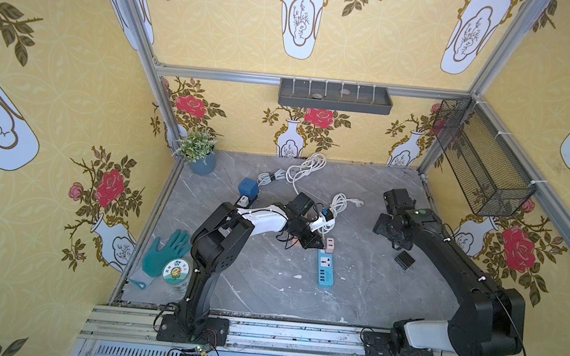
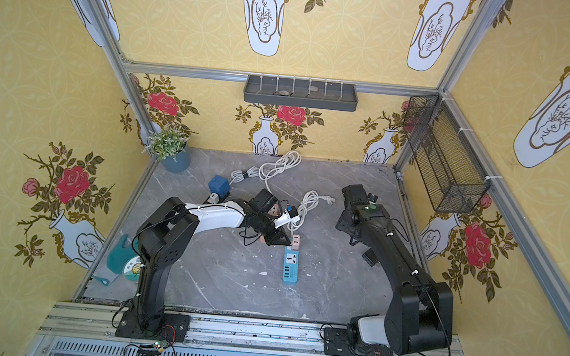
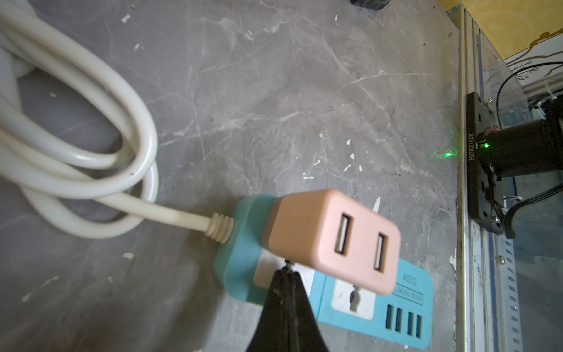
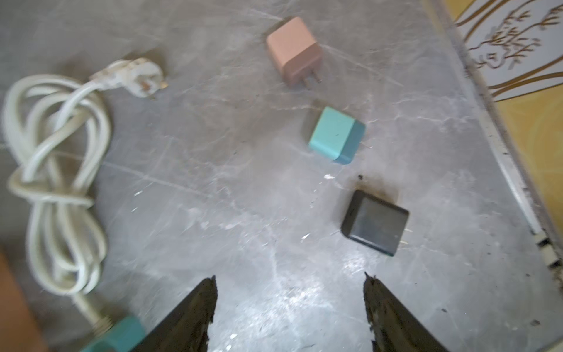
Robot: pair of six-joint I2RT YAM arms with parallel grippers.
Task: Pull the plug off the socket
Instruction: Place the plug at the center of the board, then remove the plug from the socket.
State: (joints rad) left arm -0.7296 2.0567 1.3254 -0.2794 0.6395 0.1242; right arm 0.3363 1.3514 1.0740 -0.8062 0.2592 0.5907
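Left arm (image 1: 261,219) bent low over teal socket strip (image 1: 325,270), jaws shut, right arm (image 1: 447,258) raised, jaws apart

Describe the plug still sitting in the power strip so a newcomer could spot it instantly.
Find the teal power strip lying mid-table on the grey marble table. At its cord end, beside the shut left gripper, stands a pink plug. Unlike the loose chargers nearby, it is plugged in, two USB ports facing up.

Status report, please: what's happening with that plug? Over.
Left gripper shut, tip on strip. Right gripper open, empty. Pink plug seated in strip. Cable coiled beside, clear.
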